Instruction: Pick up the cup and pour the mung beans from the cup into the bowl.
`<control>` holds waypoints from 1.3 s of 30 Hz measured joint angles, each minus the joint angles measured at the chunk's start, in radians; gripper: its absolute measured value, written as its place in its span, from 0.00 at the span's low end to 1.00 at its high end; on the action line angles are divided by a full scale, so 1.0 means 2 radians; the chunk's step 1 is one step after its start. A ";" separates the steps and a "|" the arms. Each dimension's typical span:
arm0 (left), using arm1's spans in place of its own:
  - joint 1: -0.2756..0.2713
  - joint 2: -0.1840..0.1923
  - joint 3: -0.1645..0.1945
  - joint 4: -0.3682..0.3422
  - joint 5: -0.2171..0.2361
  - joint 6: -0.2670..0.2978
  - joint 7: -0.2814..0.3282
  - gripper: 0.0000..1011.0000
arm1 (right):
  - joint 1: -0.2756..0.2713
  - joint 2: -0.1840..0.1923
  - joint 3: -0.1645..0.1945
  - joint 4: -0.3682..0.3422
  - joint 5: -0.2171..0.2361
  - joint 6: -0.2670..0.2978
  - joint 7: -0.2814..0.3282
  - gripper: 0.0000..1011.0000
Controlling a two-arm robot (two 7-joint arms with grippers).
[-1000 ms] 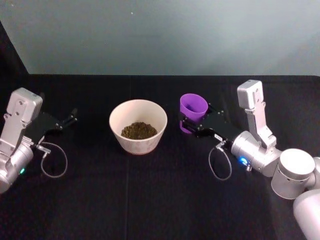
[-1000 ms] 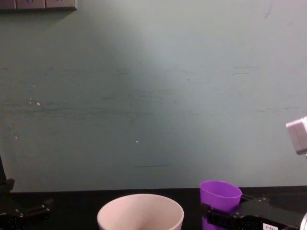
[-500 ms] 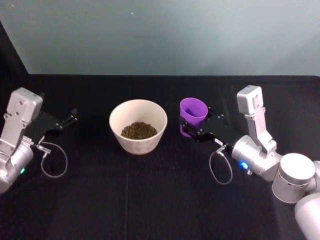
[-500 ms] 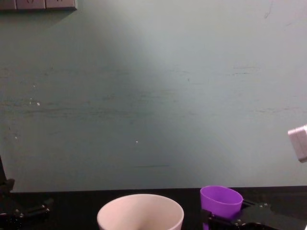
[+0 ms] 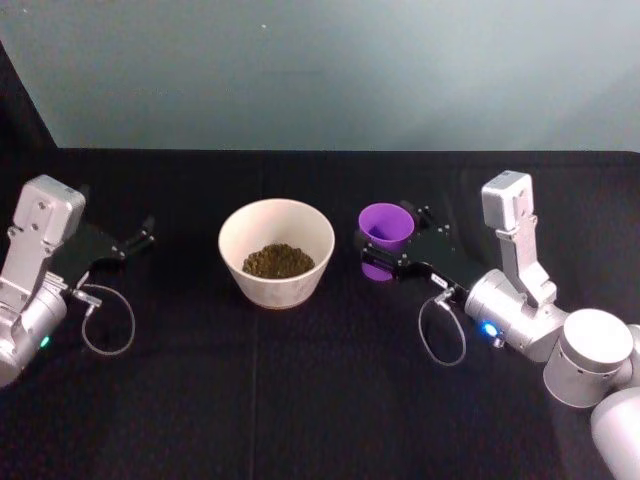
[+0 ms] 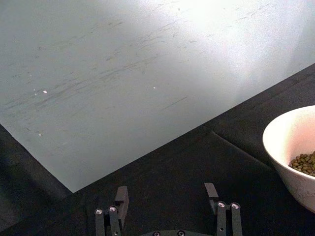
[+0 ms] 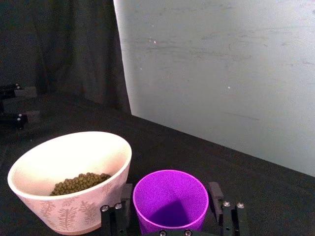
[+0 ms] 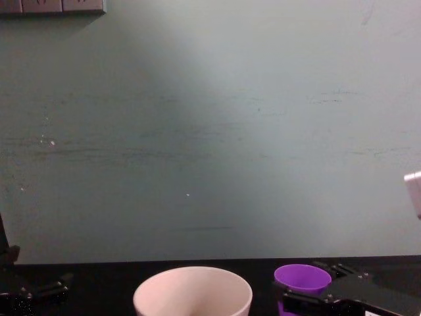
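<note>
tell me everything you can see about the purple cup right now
The cup is a small bright purple tumbler, plastic by the look of it, tapered toward its base, with no handle. It stands upright with its mouth open upward, and its inside looks empty in the right wrist view. It sits just to the right of the bowl, apart from it, on the black table. The right gripper has a finger on either side of it; they no longer press it.
</note>
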 joint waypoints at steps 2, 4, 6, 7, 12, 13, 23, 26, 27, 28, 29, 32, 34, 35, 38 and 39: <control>0.000 0.000 0.000 0.000 0.000 0.000 0.000 0.99 | 0.000 0.002 -0.001 -0.002 0.004 -0.003 0.000 0.99; 0.000 0.000 0.000 0.000 0.000 0.000 0.000 0.99 | -0.002 0.003 -0.001 -0.007 0.007 -0.003 0.000 0.99; 0.000 0.000 0.000 0.000 0.000 0.000 0.000 0.99 | -0.005 0.006 -0.001 -0.020 0.010 -0.003 -0.002 0.99; 0.000 0.000 0.000 0.000 0.000 0.000 0.000 0.99 | -0.006 0.008 -0.002 -0.025 0.011 -0.003 -0.002 0.99; 0.000 0.000 0.000 0.000 0.000 0.000 0.000 0.99 | -0.014 0.019 -0.004 -0.074 0.011 -0.001 -0.010 0.99; 0.000 0.000 0.000 0.000 0.000 0.000 0.000 0.99 | -0.015 0.020 -0.005 -0.081 0.011 0.000 -0.012 0.99; 0.000 0.000 0.000 0.000 0.000 0.000 0.000 0.99 | -0.036 0.052 0.015 -0.146 0.020 0.015 -0.045 0.99; 0.000 0.000 0.000 0.000 0.000 0.000 0.000 0.99 | -0.050 0.062 0.030 -0.161 0.022 0.025 -0.071 0.99; 0.000 0.000 0.000 0.000 0.000 0.000 0.000 0.99 | -0.053 0.064 0.033 -0.164 0.022 0.029 -0.078 0.99; 0.000 0.000 0.000 0.000 0.000 0.000 0.000 0.99 | -0.059 0.067 0.039 -0.168 0.021 0.034 -0.090 0.99; 0.000 0.000 0.000 0.000 0.000 0.000 0.000 0.99 | -0.062 0.069 0.041 -0.169 0.019 0.038 -0.095 0.99; 0.000 0.000 0.000 0.000 0.000 0.000 0.000 0.99 | -0.067 0.071 0.046 -0.163 0.013 0.044 -0.110 0.99; 0.000 0.000 0.000 0.000 0.000 0.000 0.000 0.99 | -0.068 0.070 0.047 -0.152 0.010 0.045 -0.114 0.99; 0.000 0.000 0.000 0.000 0.000 0.000 0.000 0.99 | -0.068 0.070 0.047 -0.152 0.010 0.045 -0.114 0.99; 0.000 0.000 0.000 0.000 0.000 0.000 0.000 0.99 | -0.066 0.066 0.046 -0.128 0.007 0.045 -0.115 0.99; 0.000 0.000 0.000 0.000 0.000 0.000 0.000 0.99 | -0.064 0.064 0.045 -0.118 0.007 0.044 -0.115 0.99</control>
